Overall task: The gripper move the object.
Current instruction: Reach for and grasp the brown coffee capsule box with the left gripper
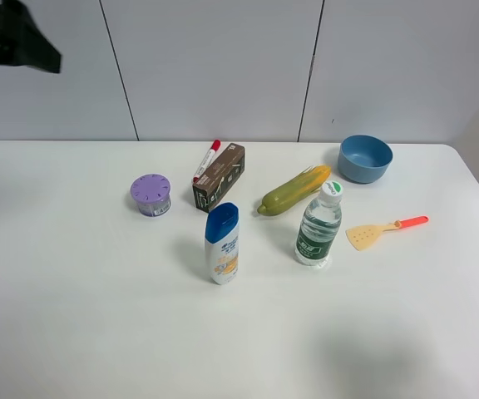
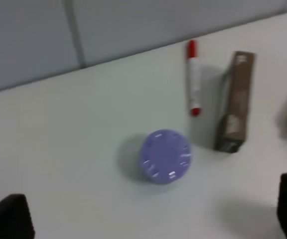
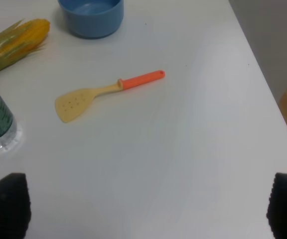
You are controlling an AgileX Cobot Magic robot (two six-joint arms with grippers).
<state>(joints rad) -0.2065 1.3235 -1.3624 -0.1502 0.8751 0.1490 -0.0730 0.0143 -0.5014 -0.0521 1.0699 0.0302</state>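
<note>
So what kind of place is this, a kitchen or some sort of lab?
Probably a robotics test lab, not a kitchen: a white table against plain wall panels, unrelated items laid out apart (shampoo bottle, corn cob, brown carton), and a black robot arm raised above.

A white table (image 1: 73,332) stands against pale grey wall panels (image 1: 214,66).
</note>
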